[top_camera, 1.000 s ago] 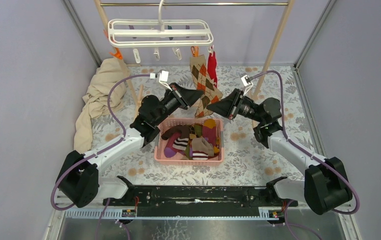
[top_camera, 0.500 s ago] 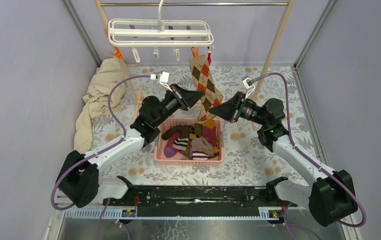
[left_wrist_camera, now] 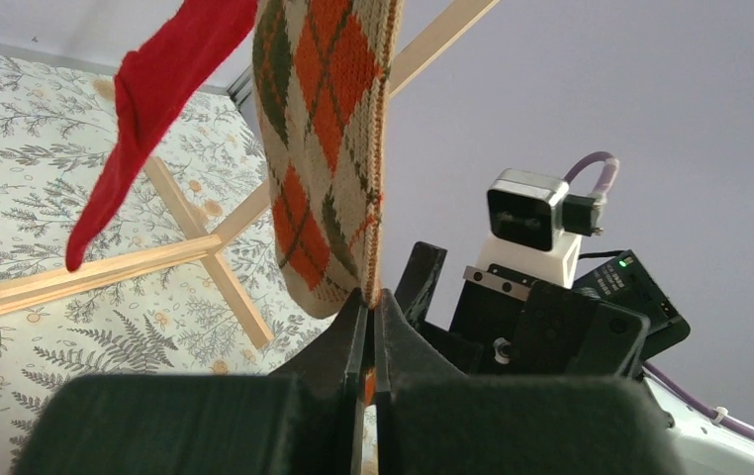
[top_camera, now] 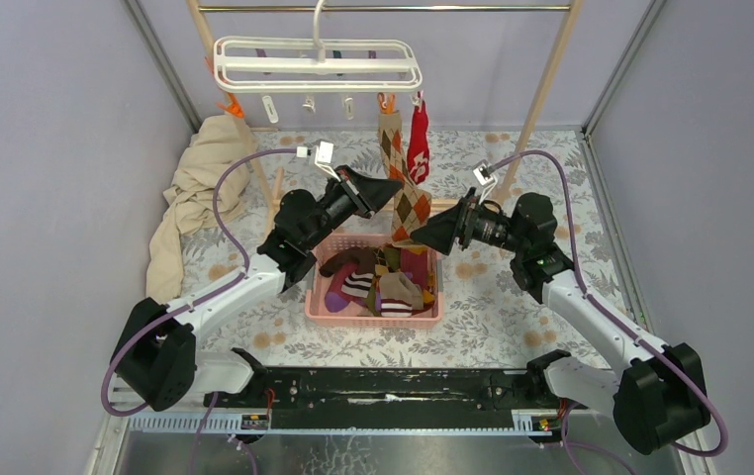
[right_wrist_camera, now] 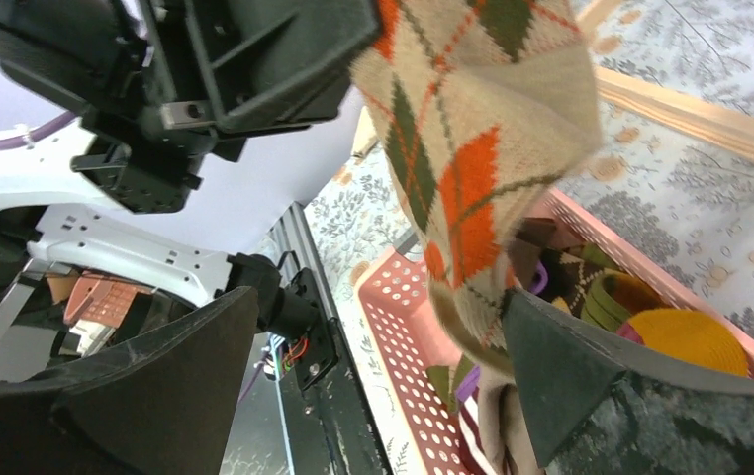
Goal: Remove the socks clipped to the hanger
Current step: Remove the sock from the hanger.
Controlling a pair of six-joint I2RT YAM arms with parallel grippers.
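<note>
- The hanger (top_camera: 319, 62) hangs by its hook from the back rail. Only two socks are on its clips: the argyle sock (top_camera: 400, 183) and the red sock (top_camera: 418, 143), side by side at the right end.
- The left gripper (left_wrist_camera: 371, 302) has its fingers pressed together, pinching the argyle sock's edge about halfway down. I read that as a hold for tugging it off its clip.
- The right gripper (right_wrist_camera: 378, 297) is spread wide with the sock's toe dangling between its jaws, neither one closed on it.
- Right below, on the surface (top_camera: 512, 297), sits the pink basket (top_camera: 353, 319), piled with loose socks (top_camera: 383, 287) and placed so a freed sock drops straight in.
- The red sock hangs free with no gripper on it. It is probably next.
</note>
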